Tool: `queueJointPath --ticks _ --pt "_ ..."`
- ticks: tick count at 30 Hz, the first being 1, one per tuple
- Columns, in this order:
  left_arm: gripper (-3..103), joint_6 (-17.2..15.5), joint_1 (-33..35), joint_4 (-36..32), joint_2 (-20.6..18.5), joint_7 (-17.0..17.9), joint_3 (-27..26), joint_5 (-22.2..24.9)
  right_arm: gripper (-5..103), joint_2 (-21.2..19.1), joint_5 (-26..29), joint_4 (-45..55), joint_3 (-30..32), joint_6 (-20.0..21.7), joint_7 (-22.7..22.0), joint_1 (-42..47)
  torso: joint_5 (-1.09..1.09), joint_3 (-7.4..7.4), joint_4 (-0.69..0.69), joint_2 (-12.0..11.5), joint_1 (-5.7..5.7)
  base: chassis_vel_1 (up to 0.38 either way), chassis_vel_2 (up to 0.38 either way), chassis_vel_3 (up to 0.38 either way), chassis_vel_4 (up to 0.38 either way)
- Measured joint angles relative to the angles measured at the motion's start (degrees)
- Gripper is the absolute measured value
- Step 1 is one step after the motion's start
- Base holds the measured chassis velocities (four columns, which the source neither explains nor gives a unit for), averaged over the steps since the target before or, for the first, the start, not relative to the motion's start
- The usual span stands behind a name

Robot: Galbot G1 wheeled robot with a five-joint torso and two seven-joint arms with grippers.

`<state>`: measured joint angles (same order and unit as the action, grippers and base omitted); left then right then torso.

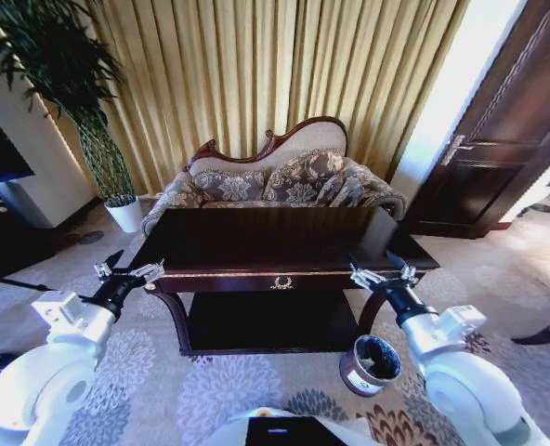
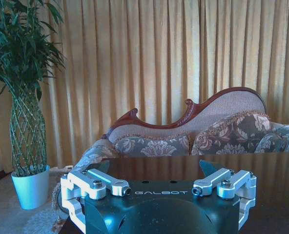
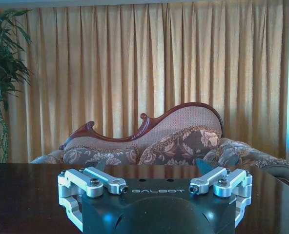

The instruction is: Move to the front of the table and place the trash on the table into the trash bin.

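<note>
The long dark glossy table with gold trim and a central emblem stands straight ahead; its top also shows in the left wrist view and the right wrist view. No trash is in view on the table top. The small round trash bin sits on the carpet by the table's right front leg. My left gripper hovers open at the table's left front corner. My right gripper hovers open at the right front corner, well above the bin's level. Both hold nothing.
A floral carved-back sofa stands right behind the table, against gold curtains. A tall potted plant is at the back left, a dark cabinet at far left, a dark wooden door at right. Patterned carpet lies in front.
</note>
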<state>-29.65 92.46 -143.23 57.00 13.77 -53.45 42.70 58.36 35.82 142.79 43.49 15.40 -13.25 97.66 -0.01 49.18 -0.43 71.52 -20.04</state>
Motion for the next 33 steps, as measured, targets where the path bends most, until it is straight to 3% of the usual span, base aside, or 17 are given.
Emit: queueJointPath --ticks 33 --pt "100 -0.06 0.06 0.0 -1.65 -0.05 -0.09 0.02 100 0.35 -0.19 0.23 0.5 0.34 -1.35 0.53 -0.01 -0.01 0.0 0.01 0.01 0.123 -0.125 -0.125 0.123"
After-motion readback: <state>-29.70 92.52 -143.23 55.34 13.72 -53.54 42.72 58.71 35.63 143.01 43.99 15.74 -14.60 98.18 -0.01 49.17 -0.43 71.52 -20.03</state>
